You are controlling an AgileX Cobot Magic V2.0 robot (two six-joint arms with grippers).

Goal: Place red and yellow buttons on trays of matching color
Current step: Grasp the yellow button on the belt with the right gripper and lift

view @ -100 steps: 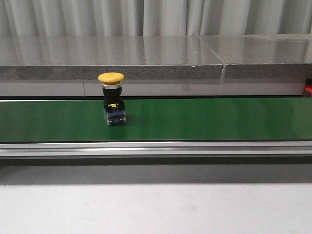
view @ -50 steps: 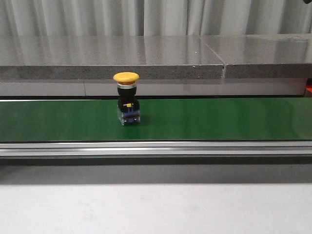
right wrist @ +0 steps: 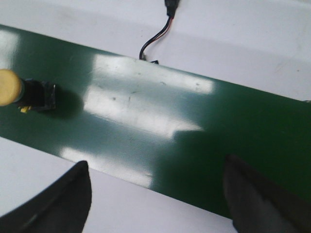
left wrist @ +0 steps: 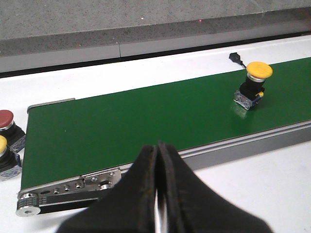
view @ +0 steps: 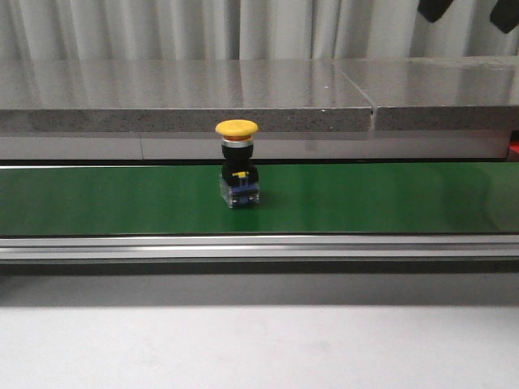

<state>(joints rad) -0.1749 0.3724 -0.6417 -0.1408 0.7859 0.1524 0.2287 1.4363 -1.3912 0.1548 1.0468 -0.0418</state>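
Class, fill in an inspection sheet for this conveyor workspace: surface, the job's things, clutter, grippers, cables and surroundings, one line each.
Surface: green conveyor belt in a metal frame on a white table.
Job's things: yellow button upright on the belt; a red button and a second yellow button stand off the belt's end. No trays seen.
Clutter: nothing seen.
Grippers: left gripper shut and empty; right gripper open above the belt, holding nothing.
Cables: red-and-black cable on the table by the belt's edge.
Surroundings: grey stone-look ledge and pale curtain behind.
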